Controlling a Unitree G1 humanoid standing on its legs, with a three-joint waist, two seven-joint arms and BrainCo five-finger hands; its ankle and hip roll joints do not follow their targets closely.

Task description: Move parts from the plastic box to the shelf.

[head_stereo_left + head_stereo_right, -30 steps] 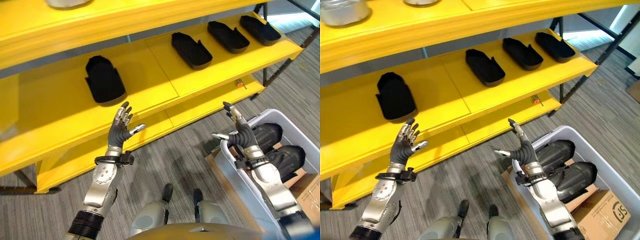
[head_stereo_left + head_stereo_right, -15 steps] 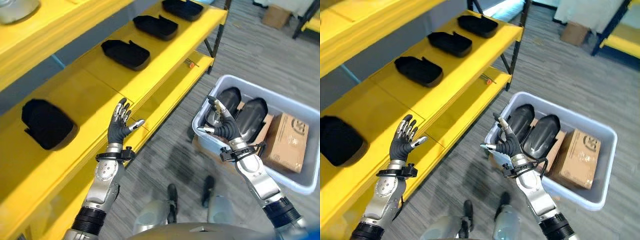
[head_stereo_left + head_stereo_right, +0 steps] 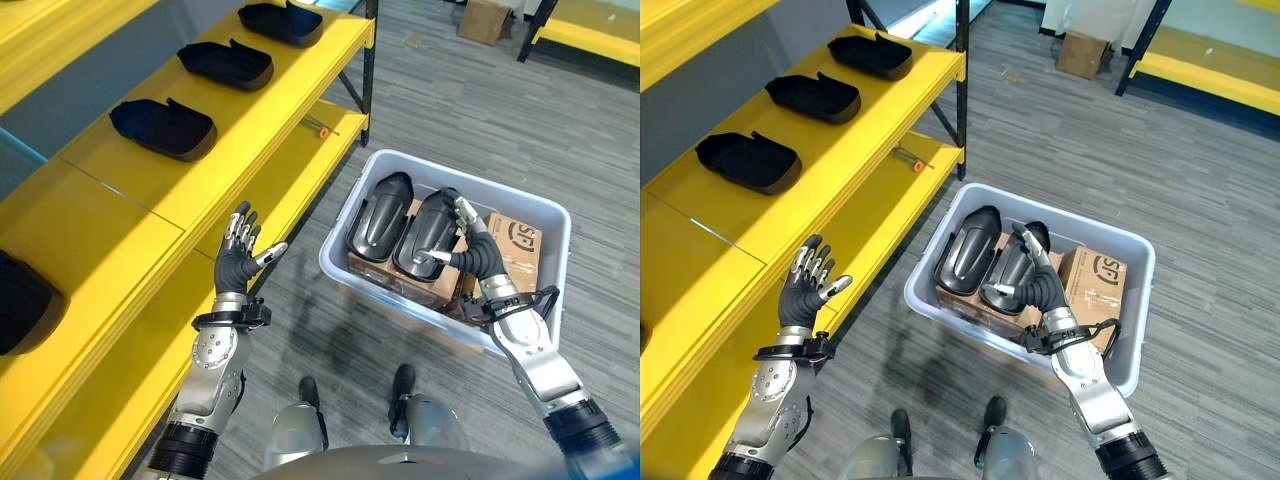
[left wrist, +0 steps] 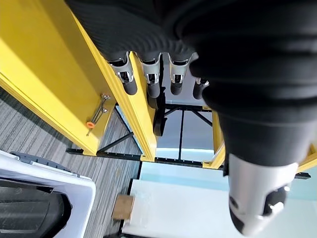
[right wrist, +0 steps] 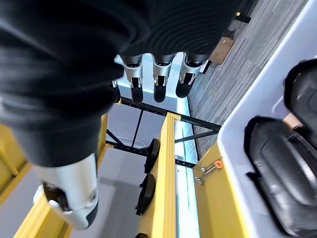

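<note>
the plastic box [image 3: 535,205], pale grey, sits on the carpet at about 3 o'clock from the middle of the head view. inside it two black parts lie side by side: one part [image 3: 378,216] toward the shelf and a second part [image 3: 425,232] just beside it, both resting on brown cardboard beside a carton [image 3: 520,240] that takes up the box's far side.

the right hand [image 3: 470,248] is over the box, its fingers straight and spread, the thumb out to the side; it hovers at the edge of the second part and holds nothing. whether a fingertip touches that part cannot be told.

the left hand [image 3: 238,258] is raised at about 9 o'clock, palm facing inward, fingers apart and relaxed, empty, beside the front edge of the yellow shelf [image 3: 120,200].

on the shelf's middle board four black trays stand in a row running toward 11 o'clock: the nearest tray [image 3: 162,128], the two middle trays [image 3: 225,64] and the farthest tray [image 3: 280,22]. on the lower board lies a small orange-tipped tool [image 3: 318,127].
</note>
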